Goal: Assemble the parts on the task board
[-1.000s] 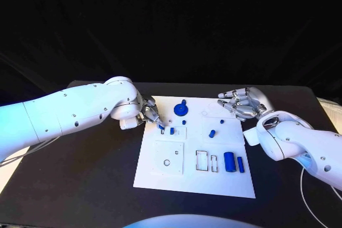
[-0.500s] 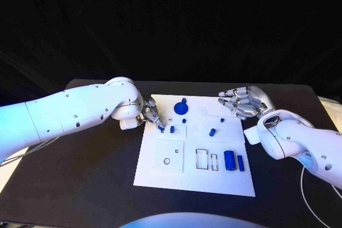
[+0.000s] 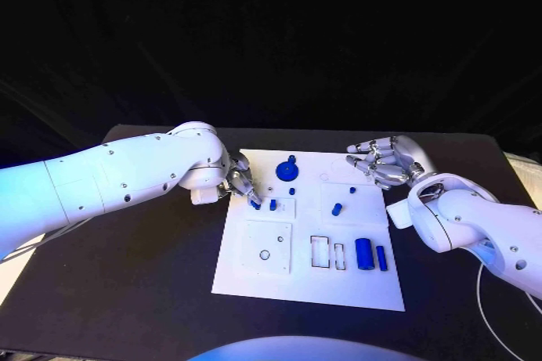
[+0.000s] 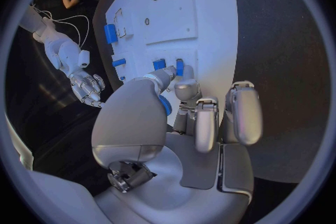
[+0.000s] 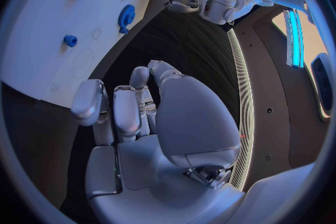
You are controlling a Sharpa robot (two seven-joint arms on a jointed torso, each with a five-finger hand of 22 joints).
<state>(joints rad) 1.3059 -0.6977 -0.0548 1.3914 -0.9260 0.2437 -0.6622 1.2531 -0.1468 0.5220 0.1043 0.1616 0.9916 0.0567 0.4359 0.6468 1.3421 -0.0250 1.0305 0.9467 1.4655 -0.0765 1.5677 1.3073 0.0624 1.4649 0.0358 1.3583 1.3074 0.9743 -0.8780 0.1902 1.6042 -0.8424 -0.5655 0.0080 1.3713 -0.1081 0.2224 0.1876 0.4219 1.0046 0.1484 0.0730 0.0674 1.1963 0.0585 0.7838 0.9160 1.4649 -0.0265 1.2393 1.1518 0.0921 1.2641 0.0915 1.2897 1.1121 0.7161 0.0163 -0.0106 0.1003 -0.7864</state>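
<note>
On the task board (image 3: 305, 286), the large blue cylinder (image 3: 363, 254) lies untouched. Farther back, the left hand (image 3: 240, 185) has held its height, apparently pinching a small blue peg (image 3: 255, 204) into its slot. The right hand (image 3: 386, 164) hovers, loosely curled, empty.

left hand (image 3: 237, 182) is reaching down, fingertips pinched on a small piece; right hand (image 3: 386, 164) hovers with fingers loosely curled, holding nothing.
</note>
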